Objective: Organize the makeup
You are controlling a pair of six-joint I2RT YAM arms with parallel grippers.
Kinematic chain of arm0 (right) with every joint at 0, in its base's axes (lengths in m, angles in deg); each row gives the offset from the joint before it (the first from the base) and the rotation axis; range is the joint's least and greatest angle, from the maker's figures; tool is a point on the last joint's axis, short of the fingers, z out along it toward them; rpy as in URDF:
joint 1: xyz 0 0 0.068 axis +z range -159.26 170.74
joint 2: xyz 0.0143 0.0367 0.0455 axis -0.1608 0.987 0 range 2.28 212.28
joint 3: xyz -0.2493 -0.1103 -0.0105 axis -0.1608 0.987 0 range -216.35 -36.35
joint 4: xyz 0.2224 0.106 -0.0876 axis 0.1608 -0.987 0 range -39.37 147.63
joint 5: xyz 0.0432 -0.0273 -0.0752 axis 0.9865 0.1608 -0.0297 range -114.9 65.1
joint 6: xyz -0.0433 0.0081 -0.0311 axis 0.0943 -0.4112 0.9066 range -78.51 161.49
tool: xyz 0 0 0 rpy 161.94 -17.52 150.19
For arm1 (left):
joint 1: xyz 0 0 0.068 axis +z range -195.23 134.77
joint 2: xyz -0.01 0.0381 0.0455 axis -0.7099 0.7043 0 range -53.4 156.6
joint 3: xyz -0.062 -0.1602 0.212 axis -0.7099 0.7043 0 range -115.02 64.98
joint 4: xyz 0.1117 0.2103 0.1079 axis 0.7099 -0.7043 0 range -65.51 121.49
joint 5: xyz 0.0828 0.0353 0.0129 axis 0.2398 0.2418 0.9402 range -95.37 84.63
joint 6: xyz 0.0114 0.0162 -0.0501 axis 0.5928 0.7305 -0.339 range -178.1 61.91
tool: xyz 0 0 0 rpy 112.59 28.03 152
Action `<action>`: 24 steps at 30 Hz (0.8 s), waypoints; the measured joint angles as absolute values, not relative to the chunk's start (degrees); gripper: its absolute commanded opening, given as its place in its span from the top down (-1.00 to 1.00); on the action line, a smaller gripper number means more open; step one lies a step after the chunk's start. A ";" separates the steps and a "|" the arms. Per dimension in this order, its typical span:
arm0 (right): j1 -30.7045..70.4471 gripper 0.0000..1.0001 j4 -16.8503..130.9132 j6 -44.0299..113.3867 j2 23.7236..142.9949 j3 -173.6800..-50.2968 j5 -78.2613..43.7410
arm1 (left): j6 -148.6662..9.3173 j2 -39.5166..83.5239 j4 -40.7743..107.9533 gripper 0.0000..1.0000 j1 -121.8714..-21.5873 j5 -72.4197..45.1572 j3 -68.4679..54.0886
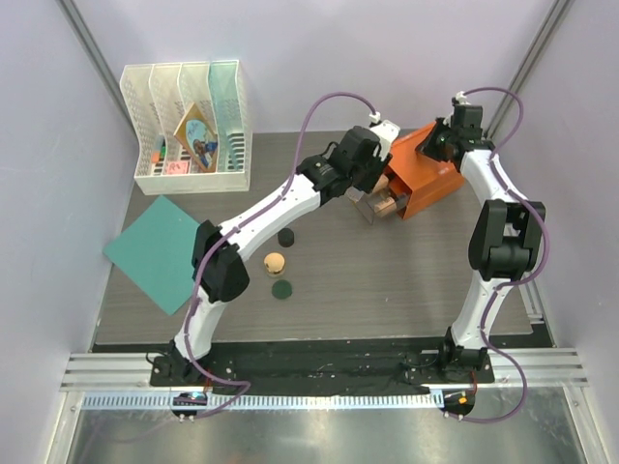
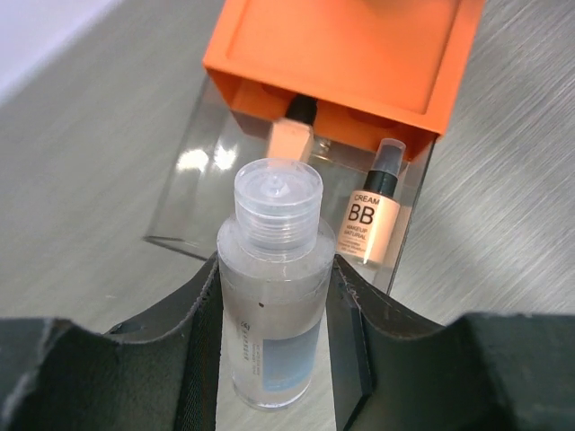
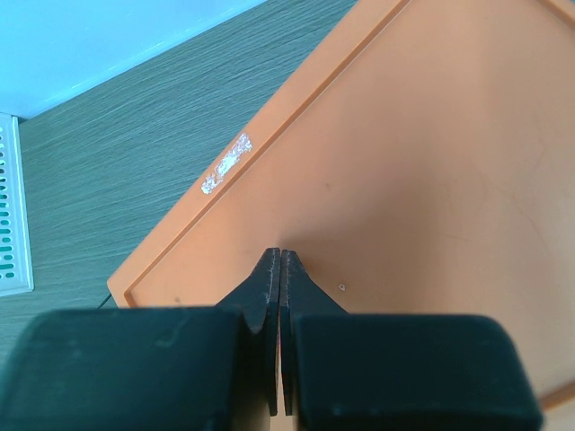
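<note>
Your left gripper [image 2: 274, 310] was clamped on the clear tube [image 2: 269, 251], holding it just in front of the clear drawer [image 2: 193, 193] pulled out of the orange box [image 2: 341, 54]. Your right gripper [image 3: 280, 260] was closed on nothing, tips down at the box top. The peach BB bottle [image 2: 371, 220] already lay in the drawer, another peach item [image 2: 292, 139] half under the box. I'd judge you roughly midway: the tan compact [image 1: 275, 261] and two dark discs [image 1: 285, 236] lay out on the table [image 1: 387, 290], yet to be stowed
</note>
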State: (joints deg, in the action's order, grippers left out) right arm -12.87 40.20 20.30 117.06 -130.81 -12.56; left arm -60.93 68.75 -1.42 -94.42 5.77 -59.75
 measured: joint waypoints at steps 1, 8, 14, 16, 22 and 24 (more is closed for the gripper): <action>-12.87 0.98 40.22 20.28 117.06 -130.81 -12.52 | -62.52 69.60 -1.46 1.00 -93.76 4.43 -59.75; -12.94 0.98 40.31 20.26 117.15 -130.79 -11.86 | -73.93 75.52 -1.07 1.00 -88.93 -2.21 -64.38; -13.03 0.98 40.37 20.26 117.15 -130.74 -11.58 | -83.00 75.76 4.28 1.00 -87.47 -8.24 -64.64; -13.05 0.98 40.55 20.26 117.15 -130.63 -11.49 | -85.38 75.76 6.25 1.00 -87.64 -10.28 -64.45; -13.14 0.98 40.72 20.24 117.15 -130.52 -11.08 | -92.20 76.22 10.97 0.99 -87.93 -14.71 -63.55; -13.14 0.98 40.74 20.24 117.15 -130.50 -11.01 | -93.69 76.53 11.91 0.78 -87.99 -15.61 -63.22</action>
